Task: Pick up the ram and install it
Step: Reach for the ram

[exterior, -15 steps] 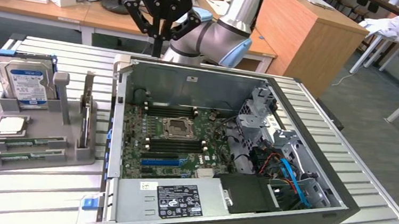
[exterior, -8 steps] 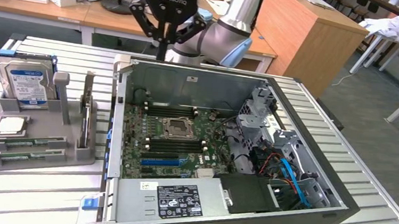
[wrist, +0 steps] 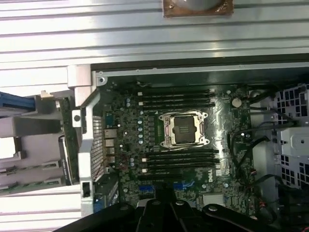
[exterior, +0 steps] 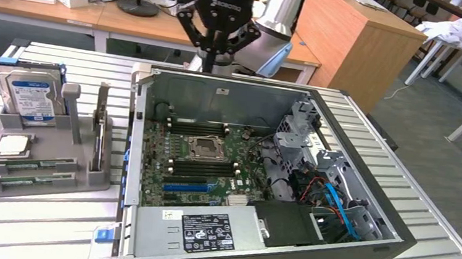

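Note:
A ram stick (exterior: 99, 128) stands on edge in a slot of the grey holder (exterior: 45, 192) at the exterior view's left. Two more green sticks (exterior: 27, 164) stand on edge in the holder's front. My gripper (exterior: 212, 63) hangs above the motherboard of the open computer case (exterior: 359, 177), well away from the holder, with its fingers drawn together and nothing visible between them. In the wrist view the gripper (wrist: 161, 200) looks down on the motherboard (wrist: 227, 121), with black ram slots (wrist: 176, 99) on both sides of the CPU socket (wrist: 183, 129). The holder (wrist: 29, 145) shows beside the case.
The holder also carries a blue-labelled hard drive (exterior: 31, 98) and a square silver CPU chip (exterior: 12, 144). A power supply (exterior: 203, 229), drive cages (exterior: 297, 125) and cables (exterior: 336, 203) crowd the case. All stands on a slatted metal table (exterior: 41, 232); wooden desks lie behind.

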`<state>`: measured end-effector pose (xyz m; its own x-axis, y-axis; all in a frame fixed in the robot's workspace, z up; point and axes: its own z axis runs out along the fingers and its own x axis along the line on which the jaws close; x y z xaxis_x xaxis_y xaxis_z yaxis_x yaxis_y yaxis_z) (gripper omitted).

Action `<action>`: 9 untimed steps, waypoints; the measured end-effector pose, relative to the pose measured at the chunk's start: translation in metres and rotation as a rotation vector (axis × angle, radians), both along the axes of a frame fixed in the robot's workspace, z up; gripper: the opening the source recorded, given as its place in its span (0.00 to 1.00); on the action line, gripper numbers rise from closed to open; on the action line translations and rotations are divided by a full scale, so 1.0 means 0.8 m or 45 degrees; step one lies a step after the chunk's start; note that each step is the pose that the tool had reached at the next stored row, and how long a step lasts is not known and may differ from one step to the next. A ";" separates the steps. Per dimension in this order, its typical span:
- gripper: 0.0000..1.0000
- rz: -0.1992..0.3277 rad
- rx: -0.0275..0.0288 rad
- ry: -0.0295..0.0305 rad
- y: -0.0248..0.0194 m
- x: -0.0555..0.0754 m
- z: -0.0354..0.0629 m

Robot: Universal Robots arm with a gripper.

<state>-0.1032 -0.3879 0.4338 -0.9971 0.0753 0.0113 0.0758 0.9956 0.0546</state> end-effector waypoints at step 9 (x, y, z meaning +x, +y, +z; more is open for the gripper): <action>0.10 0.000 0.0003 0.0123 -0.0005 0.049 0.000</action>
<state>-0.0639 -0.3882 0.4337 -0.9969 0.0753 0.0210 0.0763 0.9956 0.0541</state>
